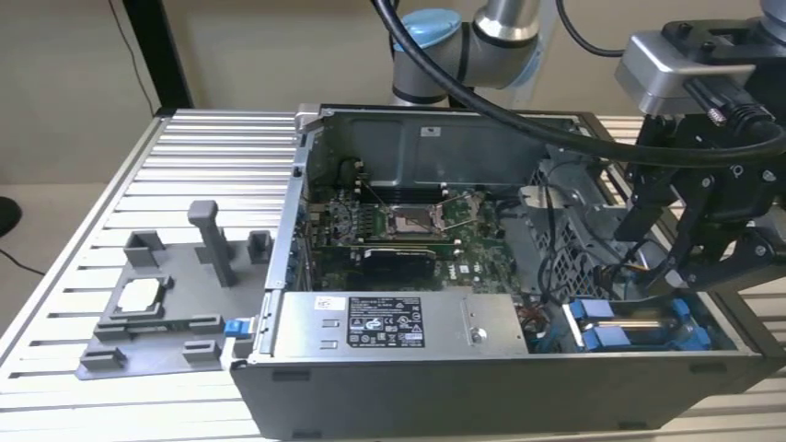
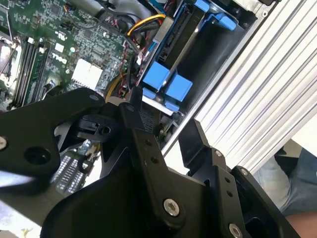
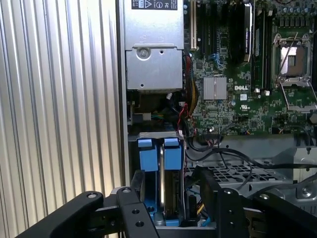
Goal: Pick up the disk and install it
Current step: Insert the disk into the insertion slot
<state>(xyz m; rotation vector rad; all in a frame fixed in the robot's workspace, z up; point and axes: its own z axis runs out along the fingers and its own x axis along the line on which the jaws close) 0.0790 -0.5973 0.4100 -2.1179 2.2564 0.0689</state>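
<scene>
Gripper (image 1: 702,276) hangs at the exterior view's right, over the computer case (image 1: 368,391). I see its fingers spread wide, gripping nothing. The disk (image 1: 639,325) sits in the bay at the frame's lower right. In the second wrist view, the gripper (image 2: 161,124) is near the disk (image 2: 166,85). In the first wrist view, the disk (image 3: 158,156) lies between the spread fingers (image 3: 137,181).

The ribbed silver aluminium desk (image 1: 184,157) looked matt and grooved. The blue-framed silver disk (image 3: 172,154) showed smooth, faintly glossy plastic. The large grey box (image 1: 491,322) was dull sheet metal.
</scene>
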